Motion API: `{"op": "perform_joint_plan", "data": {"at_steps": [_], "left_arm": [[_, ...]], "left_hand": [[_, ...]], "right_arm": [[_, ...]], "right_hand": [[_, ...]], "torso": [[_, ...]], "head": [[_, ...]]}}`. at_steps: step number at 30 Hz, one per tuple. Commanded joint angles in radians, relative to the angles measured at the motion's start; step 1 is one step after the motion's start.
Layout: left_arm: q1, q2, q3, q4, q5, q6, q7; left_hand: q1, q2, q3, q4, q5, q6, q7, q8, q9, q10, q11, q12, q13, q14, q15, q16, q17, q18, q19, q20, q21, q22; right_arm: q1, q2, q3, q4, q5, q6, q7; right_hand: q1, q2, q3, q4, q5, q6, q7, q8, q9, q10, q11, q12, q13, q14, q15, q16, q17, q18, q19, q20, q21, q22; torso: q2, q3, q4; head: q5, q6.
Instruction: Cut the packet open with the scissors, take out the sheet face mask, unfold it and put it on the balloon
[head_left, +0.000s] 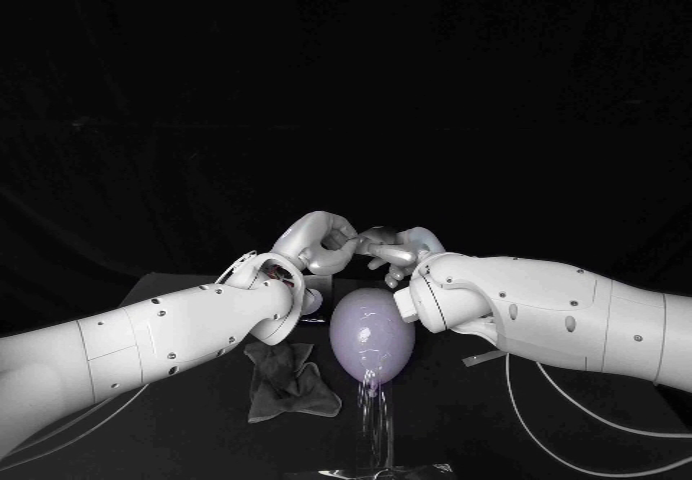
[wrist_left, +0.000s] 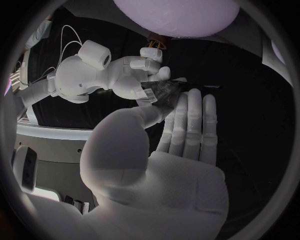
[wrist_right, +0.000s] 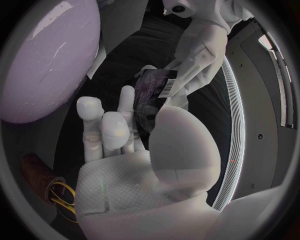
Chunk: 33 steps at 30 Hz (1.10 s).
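A small dark packet (wrist_left: 164, 93) with a barcode label (wrist_right: 154, 94) is held up between both hands behind the balloon. My left hand (head_left: 319, 246) pinches it between thumb and fingers (wrist_left: 195, 114). My right hand (head_left: 400, 251) grips its other end with its fingertips (wrist_left: 141, 70). The pale purple balloon (head_left: 372, 335) stands upright just in front of and below the hands, and also appears as a balloon (wrist_right: 47, 60) close beside my right hand. Scissors (wrist_right: 60, 198) with yellow handle loops stand in a brown cup near my right wrist.
A dark grey crumpled sheet (head_left: 287, 381) lies on the black table (head_left: 476, 440) beside the balloon, under my left forearm. The balloon rests on a clear stand (head_left: 378, 425). Thin white cables (head_left: 555, 455) trail under my right arm.
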Motion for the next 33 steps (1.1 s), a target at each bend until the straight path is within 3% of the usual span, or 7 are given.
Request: {"op": "perform_joint_plan", "data": {"at_steps": [1, 5, 12, 19, 21, 31, 33], "left_arm": [[0.004, 0.001, 0.003, -0.006, -0.012, -0.021, 0.014], [0.004, 0.002, 0.003, -0.013, -0.011, -0.018, 0.011], [0.004, 0.004, 0.003, -0.020, -0.010, -0.011, 0.005], [0.004, 0.007, 0.003, -0.024, -0.009, -0.004, 0.002], [0.004, 0.008, 0.003, -0.024, -0.009, -0.002, 0.002], [0.005, 0.010, 0.003, -0.026, -0.008, 0.003, 0.001], [0.005, 0.011, 0.003, -0.028, -0.008, 0.004, 0.001]], "left_hand": [[-0.001, 0.013, 0.001, -0.001, 0.003, 0.005, 0.003, 0.018, 0.042, 0.008, -0.001, -0.004, -0.001, -0.006, -0.004, -0.003, 0.001, 0.008, -0.007, 0.001, 0.006, 0.002], [-0.001, 0.013, 0.001, -0.001, 0.003, 0.005, 0.003, 0.018, 0.042, 0.008, -0.001, -0.004, -0.001, -0.006, -0.004, -0.003, 0.001, 0.008, -0.007, 0.001, 0.006, 0.002], [-0.001, 0.013, 0.000, -0.001, 0.003, 0.005, 0.003, 0.018, 0.042, 0.008, -0.001, -0.005, -0.001, -0.007, -0.004, -0.003, 0.001, 0.008, -0.008, 0.001, 0.006, 0.002], [-0.001, 0.013, 0.000, -0.001, 0.003, 0.005, 0.003, 0.018, 0.042, 0.008, -0.001, -0.005, -0.001, -0.007, -0.004, -0.003, 0.001, 0.008, -0.008, 0.001, 0.006, 0.002], [-0.001, 0.013, 0.000, -0.001, 0.003, 0.005, 0.003, 0.018, 0.042, 0.008, -0.001, -0.005, -0.001, -0.007, -0.004, -0.003, 0.001, 0.008, -0.008, 0.001, 0.006, 0.002], [-0.002, 0.013, -0.001, 0.000, 0.003, 0.004, 0.004, 0.018, 0.042, 0.008, -0.001, -0.005, -0.001, -0.007, -0.003, -0.003, 0.001, 0.008, -0.009, 0.001, 0.006, 0.002], [-0.002, 0.013, -0.001, 0.000, 0.003, 0.004, 0.004, 0.018, 0.042, 0.008, -0.001, -0.005, -0.001, -0.007, -0.003, -0.003, 0.001, 0.008, -0.009, 0.001, 0.006, 0.002]], "right_arm": [[-0.001, -0.009, -0.001, 0.008, 0.016, 0.001, 0.021], [-0.001, -0.019, 0.000, 0.025, 0.025, 0.009, 0.036], [-0.001, -0.035, 0.001, 0.053, 0.046, 0.042, 0.065], [-0.001, -0.045, 0.001, 0.072, 0.064, 0.090, 0.091], [-0.001, -0.047, 0.001, 0.076, 0.068, 0.109, 0.101], [-0.001, -0.056, 0.002, 0.084, 0.094, 0.193, 0.144], [-0.001, -0.059, 0.002, 0.086, 0.102, 0.215, 0.157]], "right_hand": [[-0.005, 0.009, 0.174, -0.178, -0.021, -0.015, 0.008, -0.007, -0.006, -0.008, 0.005, -0.014, -0.008, -0.012, 0.005, -0.017, -0.019, 0.011, -0.018, -0.002, -0.009, 0.070], [-0.012, 0.022, 0.198, -0.213, -0.031, -0.032, 0.021, -0.026, -0.020, -0.023, 0.017, -0.043, -0.029, -0.035, 0.015, -0.066, -0.072, 0.017, -0.052, 0.003, -0.036, 0.059], [0.004, 0.034, 0.249, -0.285, -0.023, -0.112, 0.063, -0.099, -0.063, -0.089, 0.054, -0.115, -0.089, -0.112, 0.038, -0.200, -0.220, 0.036, -0.156, 0.013, -0.098, 0.034], [0.027, 0.063, 0.342, -0.357, 0.012, -0.167, 0.099, -0.161, -0.105, -0.162, 0.095, -0.152, -0.182, -0.179, 0.069, -0.279, -0.280, 0.033, -0.289, 0.036, 0.013, 0.033], [0.050, 0.057, 0.393, -0.381, 0.051, -0.187, 0.106, -0.172, -0.117, -0.202, 0.103, -0.154, -0.221, -0.209, 0.077, -0.305, -0.297, 0.039, -0.356, 0.046, 0.043, 0.033], [0.091, 0.018, 0.461, -0.385, 0.124, -0.254, 0.128, -0.178, -0.141, -0.318, 0.129, -0.154, -0.320, -0.253, 0.101, -0.321, -0.320, 0.047, -0.465, 0.077, 0.128, 0.029], [0.096, 0.002, 0.475, -0.382, 0.160, -0.269, 0.132, -0.181, -0.144, -0.341, 0.133, -0.155, -0.330, -0.272, 0.105, -0.330, -0.324, 0.046, -0.484, 0.080, 0.131, 0.029]], "torso": [[0.000, -0.0002, -0.0005], [0.000, 0.0002, 0.0001], [0.000, 0.0002, 0.0001], [0.000, 0.0002, -0.0001], [0.000, 0.0002, 0.0000], [0.000, 0.0000, 0.0004], [0.000, 0.0000, 0.0006]], "head": [[0.001, 0.000], [0.001, -0.001], [0.000, 0.000], [0.001, 0.000], [0.001, 0.000], [0.000, 0.000], [0.001, 0.000]]}}
